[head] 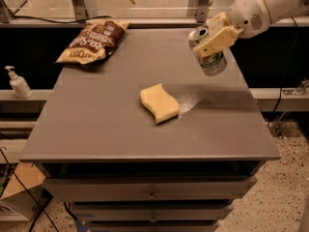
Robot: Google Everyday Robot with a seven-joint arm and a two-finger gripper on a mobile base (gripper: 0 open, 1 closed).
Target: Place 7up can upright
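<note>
The 7up can [211,59], silver with a green label, hangs tilted above the far right part of the grey table [106,110], its silver top pointing up and left. My gripper [212,38] comes in from the upper right on a white arm, and its cream-coloured fingers [219,38] are shut on the can's upper half. The can's base is clear of the table top.
A yellow wavy sponge [159,102] lies near the middle of the table. A brown snack bag [92,40] lies at the far left corner. A white pump bottle [18,82] stands on a shelf left of the table. Drawers [152,190] are below the front edge.
</note>
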